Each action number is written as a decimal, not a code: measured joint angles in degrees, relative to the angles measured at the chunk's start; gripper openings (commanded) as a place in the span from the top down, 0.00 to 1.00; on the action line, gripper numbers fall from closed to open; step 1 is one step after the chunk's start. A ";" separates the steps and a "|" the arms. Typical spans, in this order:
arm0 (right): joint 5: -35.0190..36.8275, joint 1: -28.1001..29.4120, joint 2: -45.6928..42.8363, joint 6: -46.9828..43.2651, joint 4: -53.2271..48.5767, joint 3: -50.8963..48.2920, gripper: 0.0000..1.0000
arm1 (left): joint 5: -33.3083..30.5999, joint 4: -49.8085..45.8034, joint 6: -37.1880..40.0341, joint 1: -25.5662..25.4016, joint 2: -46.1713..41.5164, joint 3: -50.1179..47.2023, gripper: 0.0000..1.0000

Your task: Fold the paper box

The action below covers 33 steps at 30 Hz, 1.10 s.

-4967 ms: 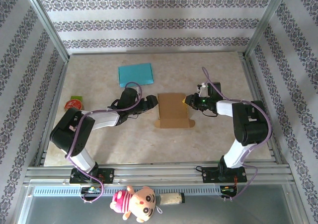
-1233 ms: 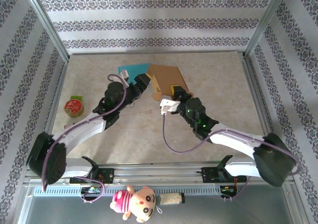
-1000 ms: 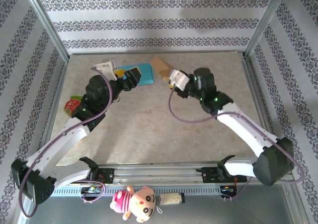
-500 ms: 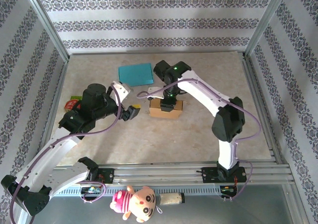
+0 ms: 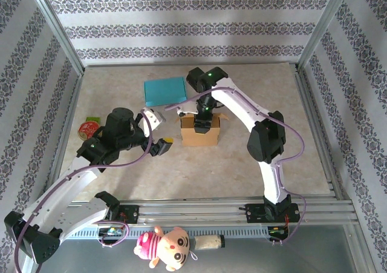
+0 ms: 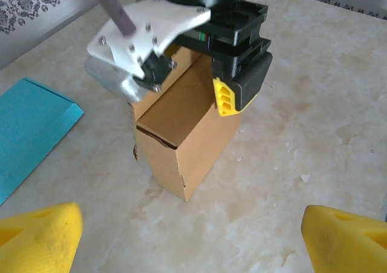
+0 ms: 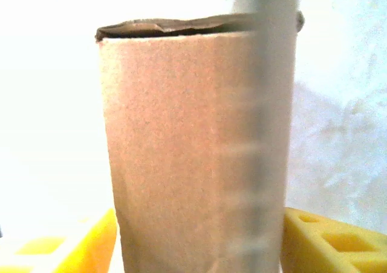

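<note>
paper box (image 5: pixel 201 132): likely light, crushable; take by side walls; right gripper (image 7: pixel 199 243) straddles it, grip unclear; left gripper (image 6: pixel 190 243) spread, empty.

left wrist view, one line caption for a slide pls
Paper box standing on the table, right gripper straddling its top, framed by the open left gripper.

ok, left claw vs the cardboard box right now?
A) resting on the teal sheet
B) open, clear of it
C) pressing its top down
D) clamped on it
B: in the left wrist view the left claw has its yellow fingers wide apart, and the cardboard box stands ahead of them, untouched by them.
</note>
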 measured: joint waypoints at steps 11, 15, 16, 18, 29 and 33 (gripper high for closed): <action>-5.60 -0.79 -0.24 0.17 0.52 4.76 0.21 | -1.16 3.91 -3.58 0.00 1.64 -0.74 0.02; -10.86 -2.84 -3.32 5.46 4.55 3.30 0.17 | -4.35 4.07 -7.32 0.00 3.82 0.35 0.01; -12.33 -3.89 -5.62 8.02 7.10 1.16 0.16 | -5.60 4.13 -8.70 0.00 4.70 1.14 0.01; -14.88 -6.29 -11.93 14.16 14.36 -6.23 0.16 | -7.78 4.63 -11.06 0.00 6.38 2.56 0.02; -26.18 -25.35 -45.42 59.95 55.30 -51.74 0.17 | 0.13 4.94 -22.73 9.05 18.60 11.52 0.03; -27.28 -26.86 -45.13 63.58 56.00 -55.80 0.17 | 6.51 4.90 -25.64 12.13 21.97 11.69 0.03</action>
